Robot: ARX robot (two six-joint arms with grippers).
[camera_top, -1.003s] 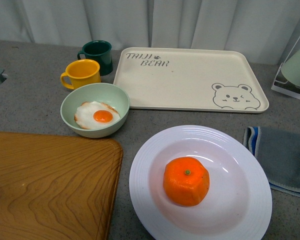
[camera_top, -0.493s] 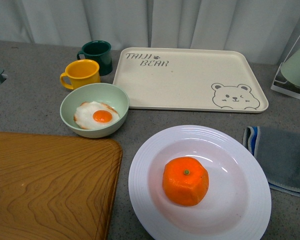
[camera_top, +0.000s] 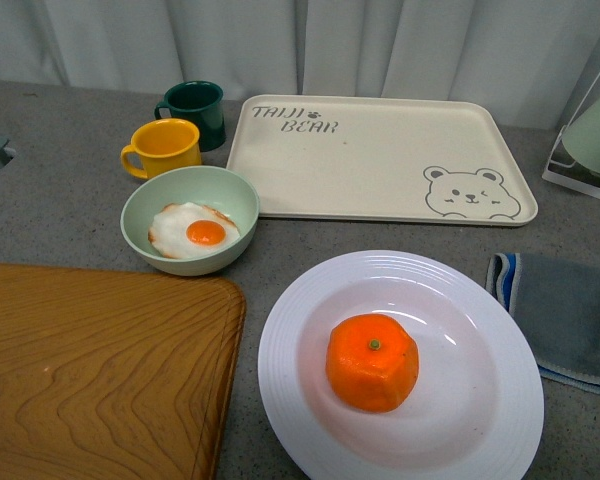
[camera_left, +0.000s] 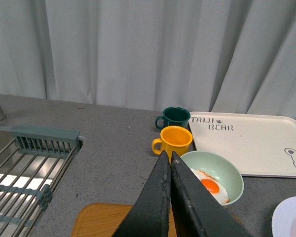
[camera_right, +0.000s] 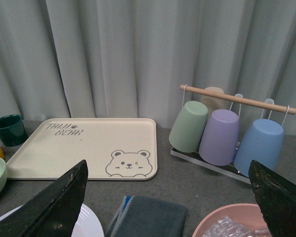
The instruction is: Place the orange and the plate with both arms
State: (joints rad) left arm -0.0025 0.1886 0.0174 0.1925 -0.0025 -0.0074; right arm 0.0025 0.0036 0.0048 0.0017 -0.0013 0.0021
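Observation:
The orange sits in the middle of the white plate at the front of the grey counter in the front view. Neither arm shows in that view. In the left wrist view my left gripper is shut with nothing in it, held above the counter, and a sliver of the plate shows at the frame's edge. My right gripper is wide open and empty, its two dark fingers far apart; the plate's rim shows between them. No orange appears in either wrist view.
A pale green bowl with a fried egg, a yellow mug, a green mug and a cream bear tray stand behind the plate. A wooden board lies left, a grey cloth right. A cup rack, pink ice bowl and sink rack flank them.

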